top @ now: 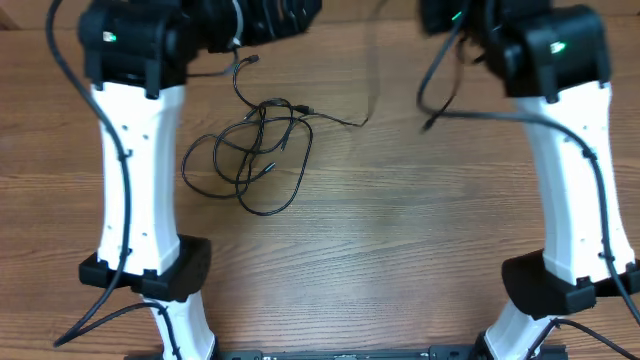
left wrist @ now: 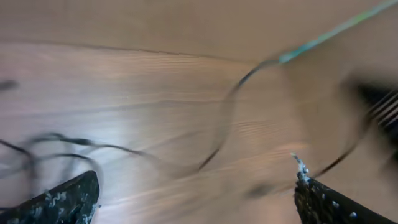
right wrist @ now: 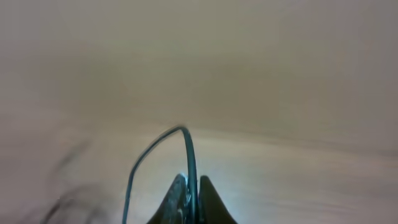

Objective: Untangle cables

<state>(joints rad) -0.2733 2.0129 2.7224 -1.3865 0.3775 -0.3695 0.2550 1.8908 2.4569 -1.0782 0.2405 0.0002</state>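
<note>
Left pincer (left wrist: 196,177): fingers spread wide, holding nothing. Thin black flexible cables (top: 250,150) lie in knotted loops on the brown wood-grain tabletop (top: 420,240), nearer the left arm. One strand (top: 340,118) runs right from the knot and rises, blurred. Right pincer (right wrist: 189,194): clamped on a thin strand, probably that one.

Risk, my judgement: with the knot unpinned, a pull drags the whole tangle or cinches it, and the thin wire may slip free.

Tabletop matte, level. Room not in view.

Overhead looks straight down on the table (top: 400,250); wrist cameras sit high above, sharing the cables (top: 265,112).
</note>
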